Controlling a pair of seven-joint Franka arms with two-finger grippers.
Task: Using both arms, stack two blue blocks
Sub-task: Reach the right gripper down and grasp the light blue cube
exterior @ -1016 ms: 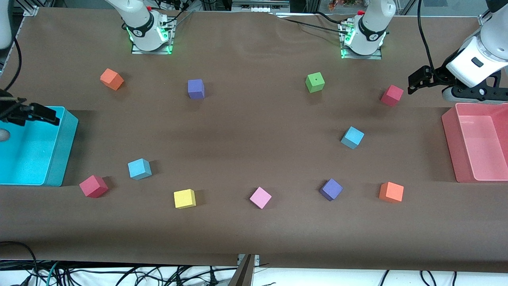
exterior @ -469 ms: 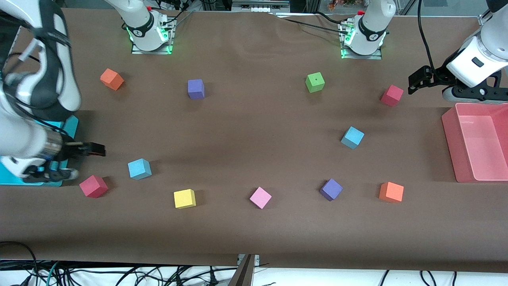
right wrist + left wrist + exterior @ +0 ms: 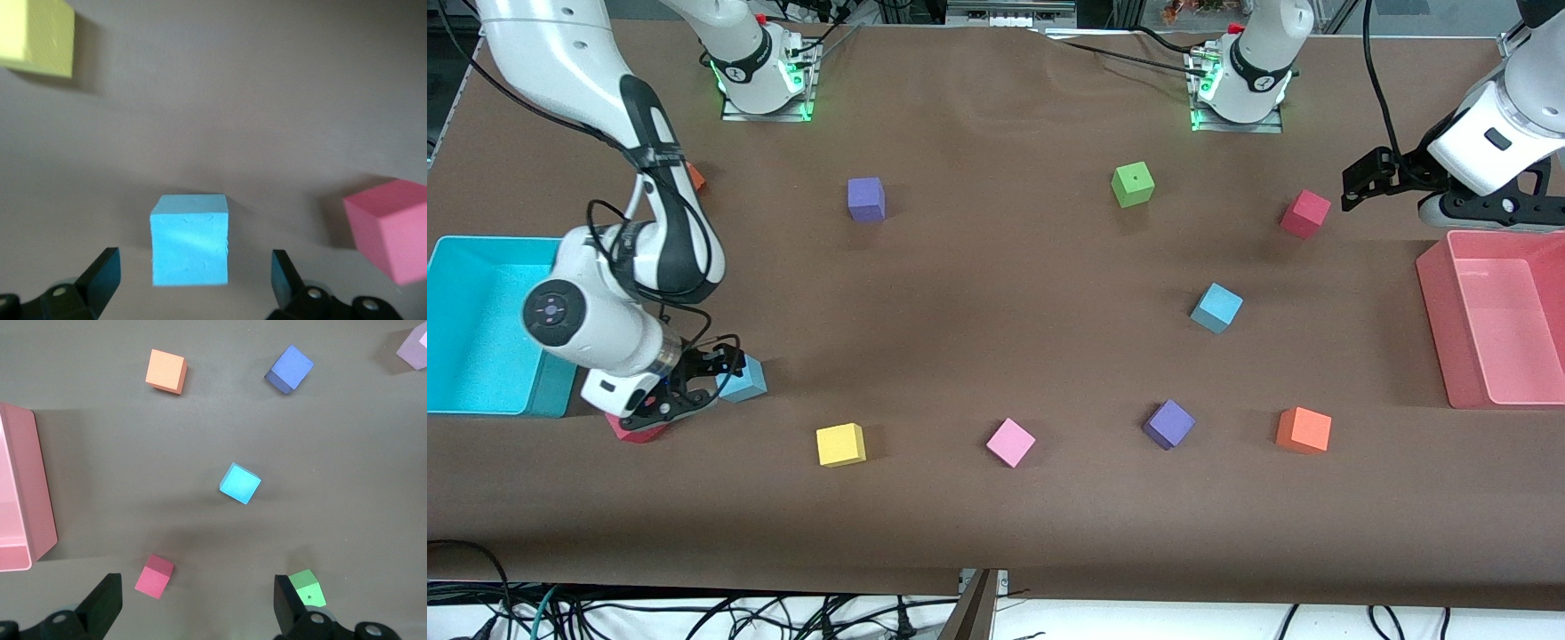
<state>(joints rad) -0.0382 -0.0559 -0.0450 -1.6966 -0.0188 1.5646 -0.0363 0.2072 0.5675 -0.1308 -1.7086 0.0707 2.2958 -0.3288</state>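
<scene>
One sky-blue block [image 3: 747, 378] lies near the right arm's end of the table, next to a red block [image 3: 633, 432]. My right gripper [image 3: 716, 380] hangs low over it, open, one finger on each side without touching. In the right wrist view the block [image 3: 190, 240] sits between the open fingers [image 3: 101, 272] of my right gripper [image 3: 193, 283]. The second sky-blue block [image 3: 1216, 308] lies toward the left arm's end and shows in the left wrist view [image 3: 240, 483]. My left gripper [image 3: 1359, 185] waits open and empty, high beside a red block [image 3: 1305, 213]; in its own view the left gripper [image 3: 195, 613] holds nothing.
A turquoise bin [image 3: 480, 267] stands at the right arm's end and a pink bin [image 3: 1436, 311] at the left arm's end. Scattered cubes: yellow [image 3: 840, 444], pink [image 3: 1011, 442], purple [image 3: 1169, 423], orange [image 3: 1304, 430], purple [image 3: 866, 198], green [image 3: 1133, 184].
My right arm has swung from over the turquoise bin across and down to the sky-blue block near the red one. The left arm has not moved.
</scene>
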